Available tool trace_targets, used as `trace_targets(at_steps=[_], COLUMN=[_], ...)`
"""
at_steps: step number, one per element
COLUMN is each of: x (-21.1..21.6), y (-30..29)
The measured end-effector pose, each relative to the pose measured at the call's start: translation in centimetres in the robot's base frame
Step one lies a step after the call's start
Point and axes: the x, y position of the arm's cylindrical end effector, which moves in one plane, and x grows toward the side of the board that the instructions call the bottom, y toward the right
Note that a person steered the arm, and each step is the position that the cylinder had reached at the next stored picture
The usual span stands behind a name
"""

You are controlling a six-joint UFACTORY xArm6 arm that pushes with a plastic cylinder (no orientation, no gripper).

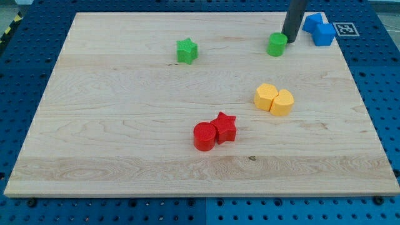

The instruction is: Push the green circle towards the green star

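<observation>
The green circle [277, 45] stands near the view's top, right of centre, on the wooden board [125, 125]. The green star [186, 50] lies well to its left, at about the same height in the view. My tip [290, 40] is the lower end of the dark rod coming down from the view's top edge. It rests just to the right of the green circle, touching it or nearly so.
Two blue blocks [319, 29] sit together at the top right corner, just right of the rod. Two yellow blocks [274, 99] lie together right of centre. A red circle [204, 136] and a red star [224, 127] touch below centre.
</observation>
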Motion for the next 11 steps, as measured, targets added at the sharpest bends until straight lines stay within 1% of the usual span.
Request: trace_targets(at_steps=[1,2,3,5,6,7,8,9,11], x=[2.0,1.9,0.9,0.9,0.9,1.7,2.9,4.9,5.0], y=[0.0,-1.7,-5.1,-10.1,-10.1,-7.6,-7.1,-7.4,-9.3])
